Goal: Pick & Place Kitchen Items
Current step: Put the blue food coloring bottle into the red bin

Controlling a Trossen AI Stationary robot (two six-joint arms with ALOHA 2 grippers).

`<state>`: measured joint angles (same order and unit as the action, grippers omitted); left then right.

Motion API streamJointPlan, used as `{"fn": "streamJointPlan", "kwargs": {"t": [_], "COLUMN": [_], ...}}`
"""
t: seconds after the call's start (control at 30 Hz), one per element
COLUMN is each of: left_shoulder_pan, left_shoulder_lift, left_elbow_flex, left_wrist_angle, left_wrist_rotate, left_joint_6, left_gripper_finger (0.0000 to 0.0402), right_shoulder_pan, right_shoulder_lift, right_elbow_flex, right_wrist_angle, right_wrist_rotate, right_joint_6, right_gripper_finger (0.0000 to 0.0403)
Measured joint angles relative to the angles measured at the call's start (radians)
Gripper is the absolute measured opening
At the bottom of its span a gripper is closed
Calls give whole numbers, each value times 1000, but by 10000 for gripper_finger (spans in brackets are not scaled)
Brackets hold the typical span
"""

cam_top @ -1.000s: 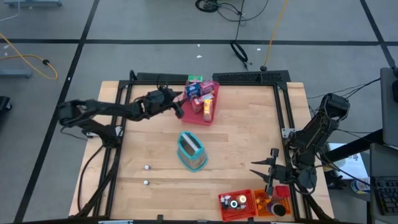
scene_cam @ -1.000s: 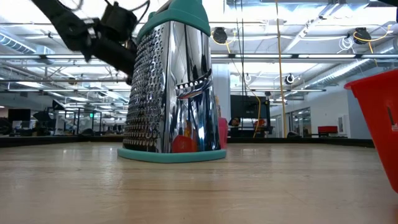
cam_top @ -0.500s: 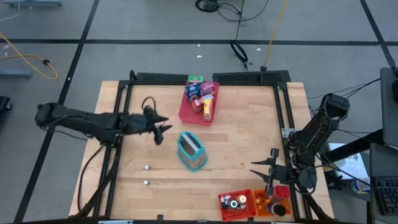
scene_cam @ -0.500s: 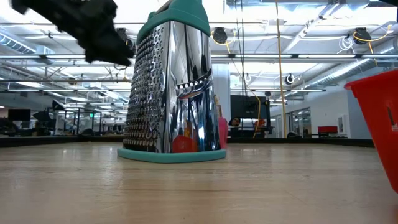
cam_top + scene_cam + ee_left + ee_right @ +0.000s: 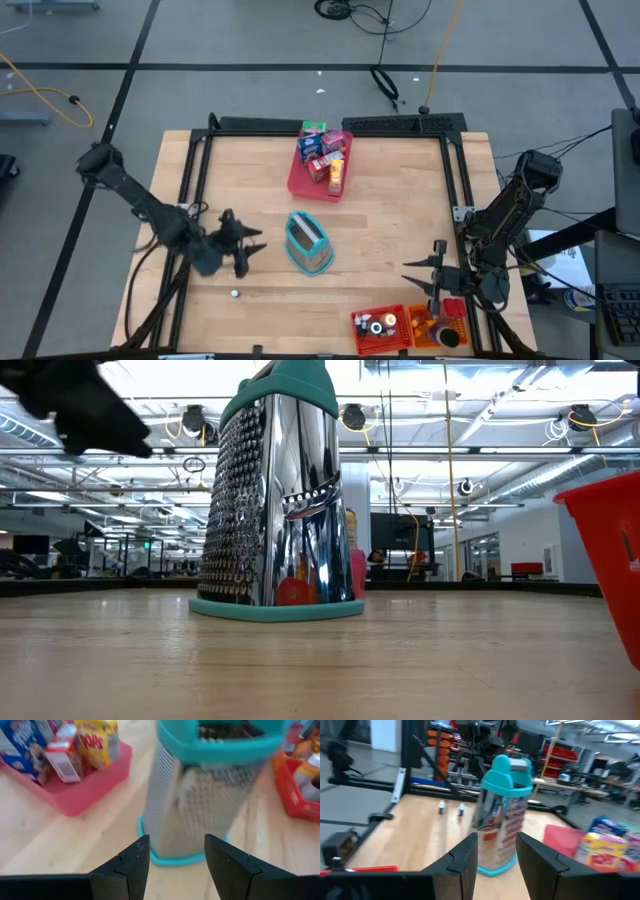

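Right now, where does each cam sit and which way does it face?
High: overhead, straight down on the table; both arms show, left gripper beside the box grater, right gripper near the red bin.
Low: table height, level at the grater; only a dark part of an arm shows, upper left.
Left wrist: past its open fingers at grater and pink tray.
Right wrist: past its open fingers across the table.
All share the grater.

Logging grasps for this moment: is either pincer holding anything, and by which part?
Nothing is held. The left pincer is open and empty facing the grater; the right pincer is open, empty too.
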<state>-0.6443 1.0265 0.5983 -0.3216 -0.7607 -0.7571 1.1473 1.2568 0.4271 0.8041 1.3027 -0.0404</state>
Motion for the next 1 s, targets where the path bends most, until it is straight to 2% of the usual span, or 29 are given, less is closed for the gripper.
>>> {"fn": "streamJointPlan", "kwargs": {"t": [0.17,0.43,0.67,0.83,1.0], "left_shoulder_pan": [-144,-285,-315,-314,-314], "left_shoulder_lift": [132,371,507,542,543], "left_elbow_flex": [0,0,0,0,0], "left_wrist_angle": [1,2,-32,-78,-85], "left_wrist_rotate": [-112,-220,-236,-235,-229], "left_joint_6": [-176,-466,-605,-683,-693], "left_gripper_finger": [186,186,186,186,186], "right_shoulder_pan": [0,0,0,0,0], "right_shoulder_lift": [0,0,0,0,0], "right_elbow_flex": [0,0,0,0,0], "right_wrist_angle": [0,8,8,8,8], "right_wrist_rotate": [-75,-77,-77,-77,-77], "right_joint_6": [29,29,29,30,37], "right_gripper_finger": [125,125,125,125,125]}}
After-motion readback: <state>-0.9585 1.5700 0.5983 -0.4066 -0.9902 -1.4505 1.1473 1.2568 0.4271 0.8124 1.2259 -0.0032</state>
